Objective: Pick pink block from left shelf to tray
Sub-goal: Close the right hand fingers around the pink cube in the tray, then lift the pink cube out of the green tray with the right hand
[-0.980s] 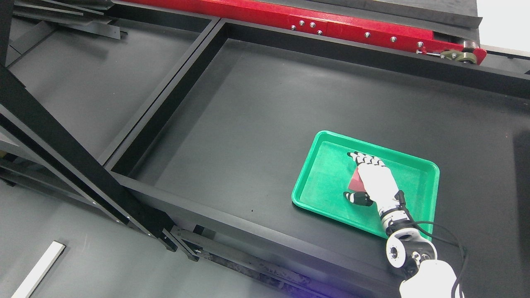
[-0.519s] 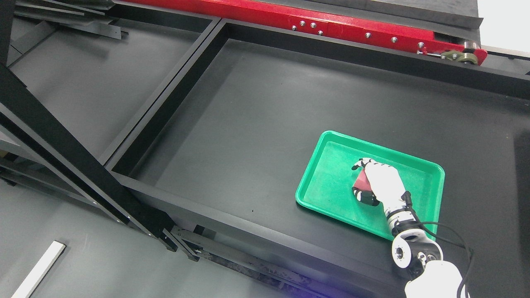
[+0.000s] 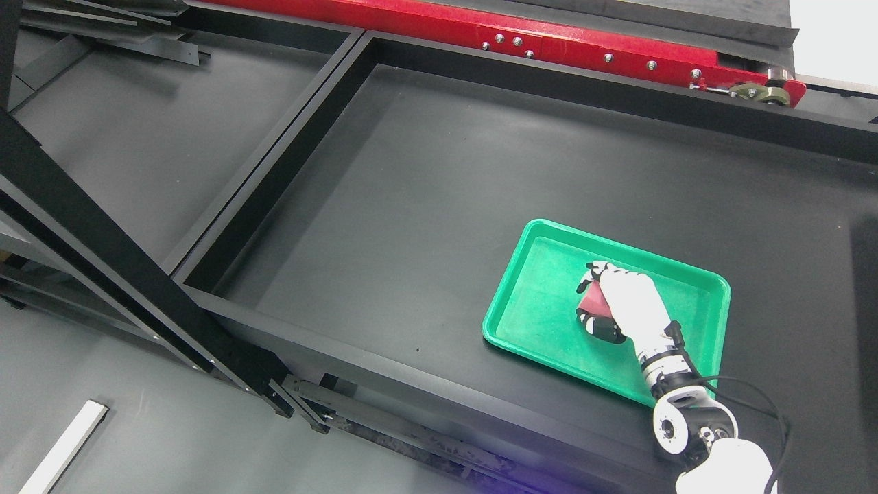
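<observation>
The right hand (image 3: 621, 305) reaches in from the lower right corner, its white back turned up toward the camera and its black-tipped fingers (image 3: 594, 272) curled over the pink block (image 3: 591, 298). The thumb shows below the block and the other fingers above it, so the hand is closed around the block from both sides. Only a small wedge of the block shows at the hand's left edge; the rest is hidden under the palm. Whether the block touches the floor beneath it cannot be told.

Hand and block sit over the middle of the green tray (image 3: 535, 322), inside its rim. The tray's bare floor spreads to the left of the hand and a narrower strip shows to its right. Behind the hand, the wrist and a white arm joint cross the tray's near right corner, with a black cable looping beside them.

The tray rests on the dark floor of a large black bin (image 3: 411, 206), whose walls frame it on all sides. Left of that, well away from the hand, lies a second dark compartment (image 3: 151, 144). Far beyond the hand, along the top, runs a red beam (image 3: 549, 41) with bolts.
</observation>
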Available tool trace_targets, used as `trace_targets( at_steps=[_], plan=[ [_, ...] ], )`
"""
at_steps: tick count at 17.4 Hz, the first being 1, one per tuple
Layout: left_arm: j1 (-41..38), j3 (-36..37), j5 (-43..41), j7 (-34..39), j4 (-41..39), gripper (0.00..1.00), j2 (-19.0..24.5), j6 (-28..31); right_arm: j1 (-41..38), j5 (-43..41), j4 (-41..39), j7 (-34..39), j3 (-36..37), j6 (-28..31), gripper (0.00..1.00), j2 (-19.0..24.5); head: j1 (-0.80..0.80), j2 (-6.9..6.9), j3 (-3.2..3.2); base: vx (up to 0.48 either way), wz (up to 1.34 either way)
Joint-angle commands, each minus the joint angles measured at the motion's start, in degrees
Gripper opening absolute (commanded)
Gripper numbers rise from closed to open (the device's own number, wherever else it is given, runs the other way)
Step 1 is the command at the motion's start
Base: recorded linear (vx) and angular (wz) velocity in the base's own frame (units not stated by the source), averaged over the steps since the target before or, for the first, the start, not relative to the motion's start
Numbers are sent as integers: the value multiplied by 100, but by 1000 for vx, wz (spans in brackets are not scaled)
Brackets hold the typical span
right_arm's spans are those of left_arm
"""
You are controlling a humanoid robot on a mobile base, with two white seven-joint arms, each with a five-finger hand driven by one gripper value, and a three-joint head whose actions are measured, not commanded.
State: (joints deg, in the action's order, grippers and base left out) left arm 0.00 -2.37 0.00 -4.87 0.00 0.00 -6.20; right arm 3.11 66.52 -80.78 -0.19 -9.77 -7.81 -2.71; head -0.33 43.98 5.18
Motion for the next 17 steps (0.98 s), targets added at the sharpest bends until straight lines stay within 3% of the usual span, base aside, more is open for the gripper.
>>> trace_targets(
  at_steps=[1,5,17],
  plan=[
    [185,0,0,4,-100,100,100,-4,-179,-16,-482,-1902,-87,-72,3,-1,0,0,0,0,0],
    [185,0,0,4,-100,100,100,-4,-408,-25,-798,-2924,-78,-133,3,-10,0,0,0,0,0],
    [185,0,0,4,-100,100,100,-4,-759,-174,-1379,-3321,-17,-204,3,122,0,0,0,-13,25]
  ],
)
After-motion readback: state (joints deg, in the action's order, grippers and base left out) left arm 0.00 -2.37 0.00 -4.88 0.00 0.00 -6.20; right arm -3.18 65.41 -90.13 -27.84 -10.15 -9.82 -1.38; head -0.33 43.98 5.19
